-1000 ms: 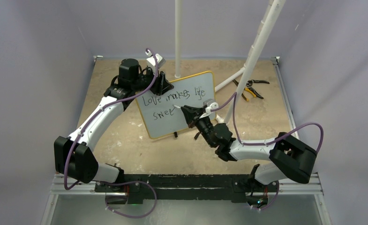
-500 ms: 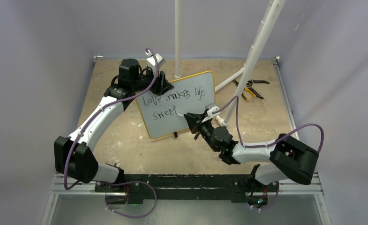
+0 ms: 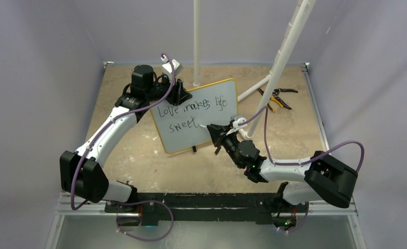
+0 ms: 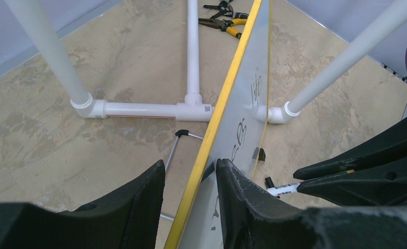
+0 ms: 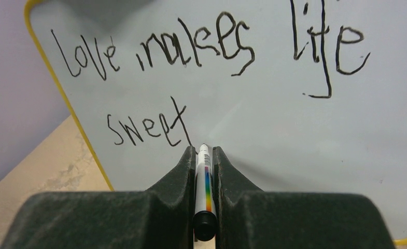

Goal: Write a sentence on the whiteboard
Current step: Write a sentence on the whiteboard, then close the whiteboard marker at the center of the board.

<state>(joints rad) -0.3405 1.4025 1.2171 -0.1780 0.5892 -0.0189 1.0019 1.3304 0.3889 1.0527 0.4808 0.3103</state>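
Observation:
The whiteboard (image 3: 201,136) stands tilted at mid-table, yellow-framed, and reads "Love makes life sweet" (image 5: 149,127). My left gripper (image 3: 182,95) straddles its top left edge. In the left wrist view (image 4: 190,163) one finger lies on the board face (image 4: 249,106) and the other is behind the yellow frame. My right gripper (image 3: 210,128) is shut on a white marker (image 5: 204,179) with a rainbow stripe. The marker tip sits just right of the final "t", close to the board; contact cannot be told. The marker also shows in the left wrist view (image 4: 281,190).
A white pipe frame stands behind the board, with an upright post (image 3: 196,41) and a slanted post (image 3: 286,46). Yellow-handled pliers (image 3: 276,98) lie at the back right. A thin metal stand leg (image 4: 171,153) props the board from behind.
My right gripper has slid the marker rightward off the word "sweet", whose last letter now shows, and the right elbow has swung right. The left arm and the board have not moved.

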